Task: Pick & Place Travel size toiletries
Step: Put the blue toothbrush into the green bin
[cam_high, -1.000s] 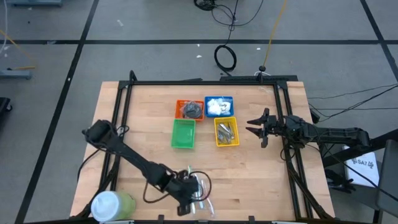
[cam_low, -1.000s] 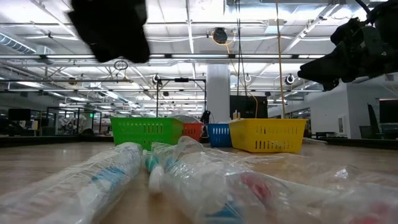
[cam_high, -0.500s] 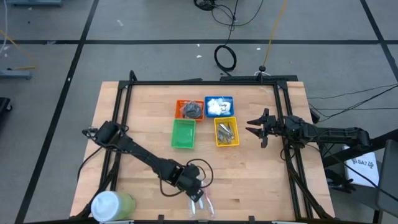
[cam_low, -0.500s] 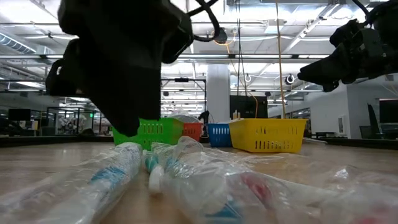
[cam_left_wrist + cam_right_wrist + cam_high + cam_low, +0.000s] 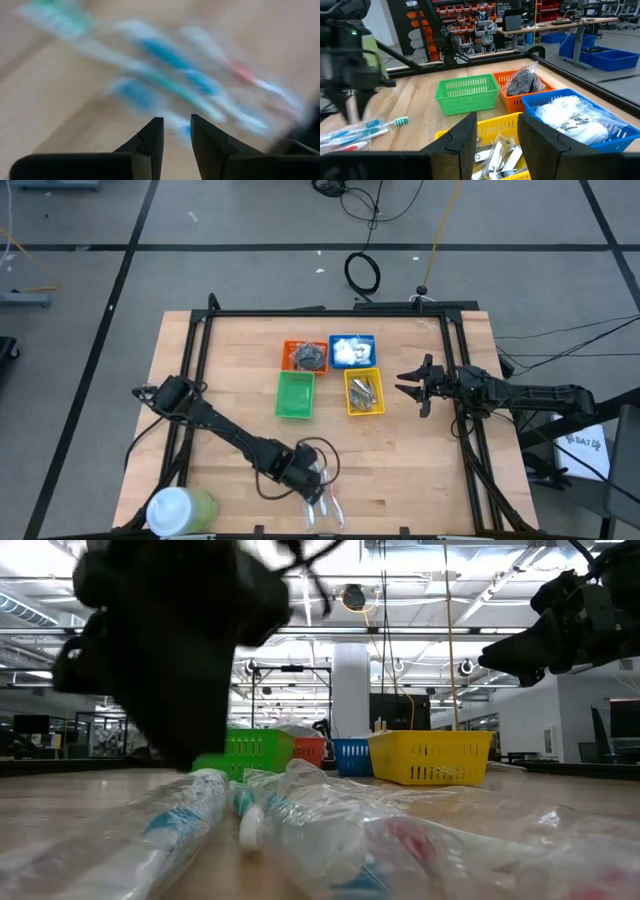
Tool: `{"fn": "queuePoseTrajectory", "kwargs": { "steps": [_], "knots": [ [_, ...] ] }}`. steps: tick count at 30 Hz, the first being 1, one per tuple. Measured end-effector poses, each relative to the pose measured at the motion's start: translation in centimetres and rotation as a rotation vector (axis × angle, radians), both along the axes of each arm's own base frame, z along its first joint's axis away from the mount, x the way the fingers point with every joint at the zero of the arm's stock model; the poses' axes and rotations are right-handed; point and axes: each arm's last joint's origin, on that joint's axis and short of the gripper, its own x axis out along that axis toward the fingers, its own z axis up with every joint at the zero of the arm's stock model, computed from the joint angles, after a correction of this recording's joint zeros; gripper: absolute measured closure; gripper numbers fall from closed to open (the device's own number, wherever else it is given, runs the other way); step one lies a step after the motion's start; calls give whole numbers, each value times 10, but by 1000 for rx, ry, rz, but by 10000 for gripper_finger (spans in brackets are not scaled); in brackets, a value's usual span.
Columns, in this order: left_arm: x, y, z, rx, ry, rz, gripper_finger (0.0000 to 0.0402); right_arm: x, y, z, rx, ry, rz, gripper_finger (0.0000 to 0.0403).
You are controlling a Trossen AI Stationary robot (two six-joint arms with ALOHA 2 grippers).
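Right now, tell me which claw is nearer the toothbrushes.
Left. The left claw is right over the toothbrushes at the table's near edge; the right claw waits far off, beside the yellow basket.

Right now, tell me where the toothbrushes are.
In the high view the toothbrushes lie at the table's near edge, just under the left gripper, right of the white-and-green tub and well short of the green basket.

The left gripper (image 5: 312,492), a second ago at the table's near edge beside the toothbrushes (image 5: 325,507), now sits lower, right over them, its fingers (image 5: 150,142) narrowly parted.
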Motion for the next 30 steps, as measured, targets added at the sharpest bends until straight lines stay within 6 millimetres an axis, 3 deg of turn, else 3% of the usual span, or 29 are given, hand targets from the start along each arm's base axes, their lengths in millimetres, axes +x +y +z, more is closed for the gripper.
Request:
{"fn": "queuePoseTrajectory", "kwargs": {
  "steps": [4, 9, 15, 20, 25, 30],
  "knots": [
    [11, -12, 9, 49, -225, -96, 309, 0, 0, 0, 0, 0, 0, 273],
    [24, -12, 18, 123, -417, -234, 309, 0, 0, 0, 0, 0, 0, 273],
    [19, -18, 10, -17, -316, -262, 309, 0, 0, 0, 0, 0, 0, 273],
    [17, -25, -2, -8, -290, -256, 309, 0, 0, 0, 0, 0, 0, 273],
    [26, -17, 4, 49, -378, -186, 309, 0, 0, 0, 0, 1, 0, 273],
    [40, -5, -20, 4, -329, -179, 309, 0, 0, 0, 0, 0, -1, 273]
  ]
}}
